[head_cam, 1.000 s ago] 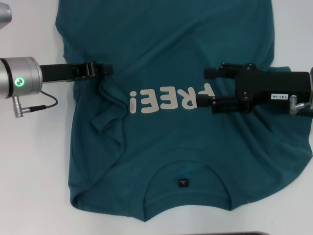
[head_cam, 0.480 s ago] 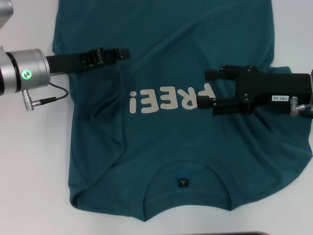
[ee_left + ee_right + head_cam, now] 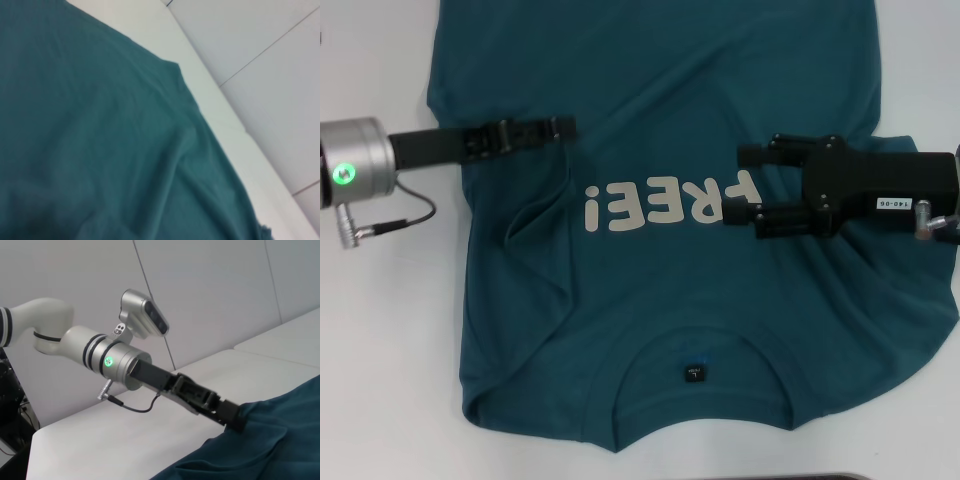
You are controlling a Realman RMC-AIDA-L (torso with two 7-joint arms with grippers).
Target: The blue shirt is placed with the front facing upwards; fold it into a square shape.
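The blue shirt (image 3: 660, 300) lies spread on the white table, front up. Its collar and black neck label (image 3: 694, 373) are at the near edge, and the cream lettering (image 3: 670, 205) runs across the chest. My left gripper (image 3: 565, 128) reaches in from the left over the shirt's left chest area and is opening, having let go of the fabric. In the right wrist view the cloth (image 3: 270, 445) rises in a ridge to that gripper (image 3: 236, 422). My right gripper (image 3: 742, 183) hovers open over the right end of the lettering. The left wrist view shows shirt cloth (image 3: 100, 125), the white table and the wall.
White table (image 3: 380, 350) surrounds the shirt on the left and near sides. The left arm's cable (image 3: 405, 220) hangs beside the shirt's left edge. A white wall stands behind the table (image 3: 125, 440) in the right wrist view.
My left gripper carried the fabric inward and away, then came slightly back toward me. The bunched fold on the shirt's left side has spread flatter. The right gripper has hardly moved.
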